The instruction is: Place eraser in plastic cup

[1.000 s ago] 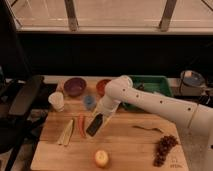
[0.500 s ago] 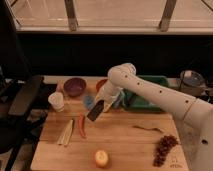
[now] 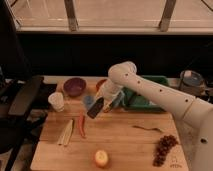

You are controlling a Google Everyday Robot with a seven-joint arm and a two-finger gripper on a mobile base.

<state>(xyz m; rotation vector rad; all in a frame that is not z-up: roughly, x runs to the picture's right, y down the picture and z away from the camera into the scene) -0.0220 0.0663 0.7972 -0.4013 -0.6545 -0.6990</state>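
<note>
My gripper (image 3: 102, 101) is shut on the black eraser (image 3: 95, 108), which hangs tilted from it above the wooden table (image 3: 120, 140). The small light-blue plastic cup (image 3: 88, 101) stands just behind and left of the eraser, partly hidden by it. The eraser's lower end is in front of the cup, not over its rim. My white arm (image 3: 150, 90) reaches in from the right.
A purple bowl (image 3: 74, 86) and an orange bowl (image 3: 101, 83) stand at the back. A white cup (image 3: 56, 101) is at the left. A red chili (image 3: 81, 125) and pale sticks (image 3: 65, 133) lie at front left. A green tray (image 3: 145, 97), an apple (image 3: 101, 158), grapes (image 3: 164, 148) and a twig (image 3: 147, 129) are also here.
The gripper has lifted the eraser off the table and carried it up and back towards the light-blue cup.
</note>
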